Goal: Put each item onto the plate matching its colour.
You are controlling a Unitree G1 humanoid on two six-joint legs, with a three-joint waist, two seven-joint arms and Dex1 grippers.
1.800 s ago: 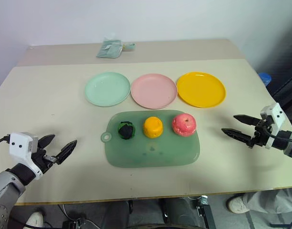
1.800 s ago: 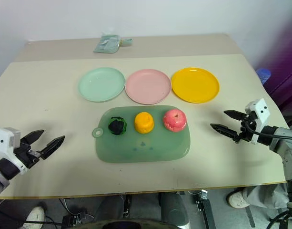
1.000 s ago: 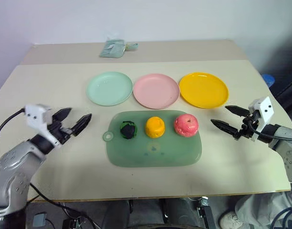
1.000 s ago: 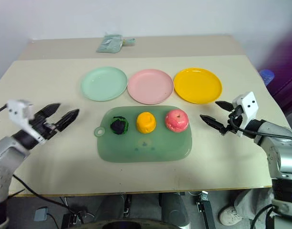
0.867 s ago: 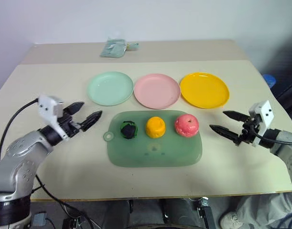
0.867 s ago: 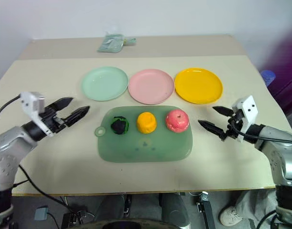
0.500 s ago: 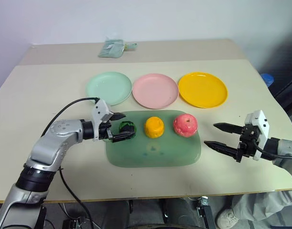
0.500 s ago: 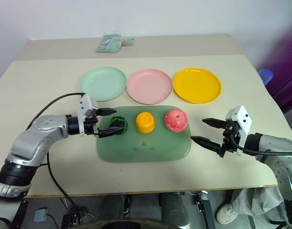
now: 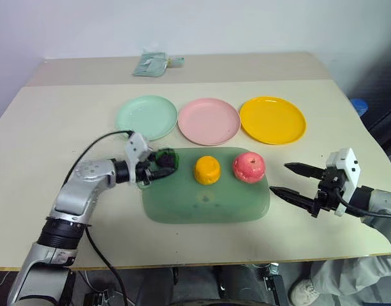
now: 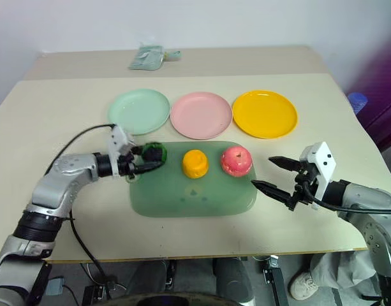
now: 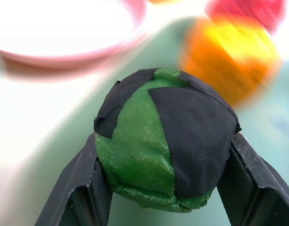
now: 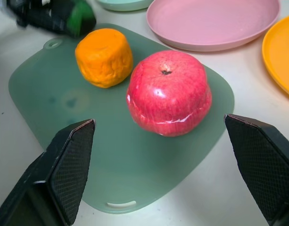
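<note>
My left gripper (image 9: 158, 163) is shut on the dark green-black round fruit (image 9: 164, 159). It holds the fruit over the back left corner of the translucent green tray (image 9: 201, 207). In the left wrist view the fruit (image 11: 165, 141) sits squeezed between both black fingers. The orange fruit (image 9: 207, 169) and the pink-red apple (image 9: 249, 167) rest side by side on the tray. Behind the tray lie the mint green plate (image 9: 146, 117), the pink plate (image 9: 208, 120) and the yellow plate (image 9: 272, 119), all bare. My right gripper (image 9: 279, 178) stands open to the right of the tray, pointing at the apple (image 12: 169, 92).
A pale green packet (image 9: 154, 64) lies at the far edge of the beige table (image 9: 55, 134). A black cable loops from my left arm (image 9: 87, 188) over the table's left side.
My left gripper reached the dark green fruit from the left, shut on it and carried it toward the tray's back left corner. My right gripper moved closer to the tray and stays open.
</note>
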